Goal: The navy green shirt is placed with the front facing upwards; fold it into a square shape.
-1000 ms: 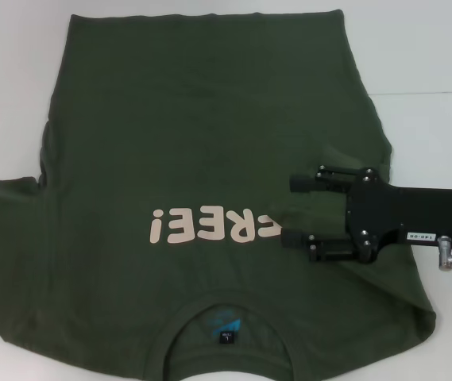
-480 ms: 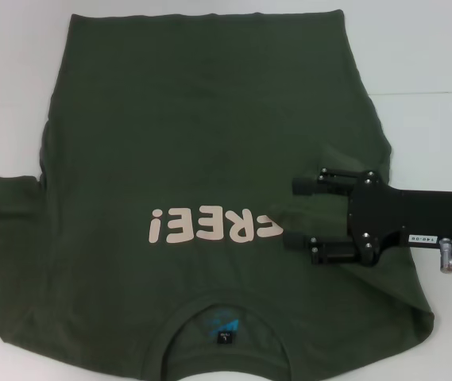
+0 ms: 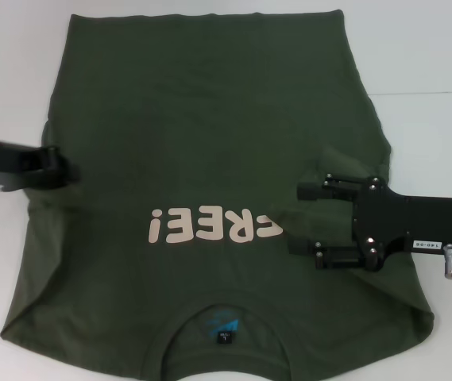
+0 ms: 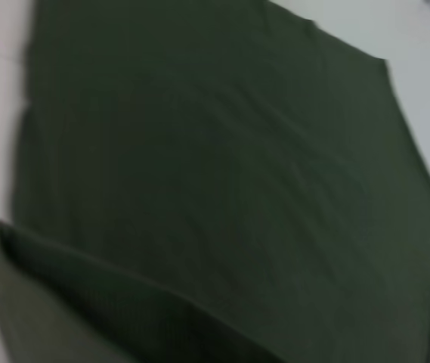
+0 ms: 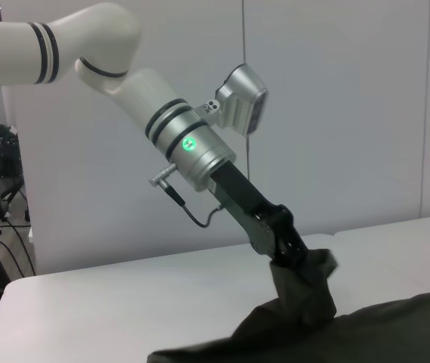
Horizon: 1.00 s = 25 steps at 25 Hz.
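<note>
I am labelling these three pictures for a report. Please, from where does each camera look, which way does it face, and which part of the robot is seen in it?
Head view: from the robot's head, facing down at the navy green shirt on the table; both tools show, left tool and right tool.
Left wrist view: on the left arm, close over the shirt; no robot part shows.
Right wrist view: on the right arm, facing across the table at the left tool gripping lifted shirt cloth.
Shared: head and right wrist views both show the left tool at the sleeve.

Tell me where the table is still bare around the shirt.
Bare table lies beyond the navy green shirt on the robot's right, and a strip on its left. Crowded: left gripper lifts the sleeve there; right gripper, open, sits beside the lettering.
</note>
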### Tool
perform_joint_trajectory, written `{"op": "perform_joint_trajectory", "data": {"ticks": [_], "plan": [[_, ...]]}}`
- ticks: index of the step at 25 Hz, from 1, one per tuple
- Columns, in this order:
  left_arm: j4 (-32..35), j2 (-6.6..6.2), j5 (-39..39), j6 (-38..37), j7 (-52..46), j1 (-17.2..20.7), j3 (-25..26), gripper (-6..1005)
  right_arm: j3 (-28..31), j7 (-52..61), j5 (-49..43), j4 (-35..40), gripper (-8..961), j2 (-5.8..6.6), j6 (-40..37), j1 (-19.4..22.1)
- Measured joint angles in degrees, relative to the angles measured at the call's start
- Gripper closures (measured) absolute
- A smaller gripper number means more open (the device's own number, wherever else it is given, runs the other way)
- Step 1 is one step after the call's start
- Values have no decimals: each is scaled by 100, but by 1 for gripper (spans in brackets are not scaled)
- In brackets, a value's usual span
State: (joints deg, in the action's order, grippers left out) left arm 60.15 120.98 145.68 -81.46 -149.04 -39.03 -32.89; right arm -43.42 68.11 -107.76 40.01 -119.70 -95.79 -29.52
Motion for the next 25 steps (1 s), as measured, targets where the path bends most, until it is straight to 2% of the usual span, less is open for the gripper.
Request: {"op": "perform_joint_trajectory", "data": {"ticks": [6,13,22,25], "plan": [[-447,66,-346,511,52,-101,-203,998,12,0,2,-2,120,-8,-20,55],[-991,73,-454,1083,141,-111,-239,998,28,0,22,-2,120,-9,-58,88],[-1128,57,-816,1088,305,28,-178,955,35,32,28,7,121,0,-62,115],[-1115,32,-1181,895,598,117,-54,851,4,262,-23,114,121,16,-35,102]]}}
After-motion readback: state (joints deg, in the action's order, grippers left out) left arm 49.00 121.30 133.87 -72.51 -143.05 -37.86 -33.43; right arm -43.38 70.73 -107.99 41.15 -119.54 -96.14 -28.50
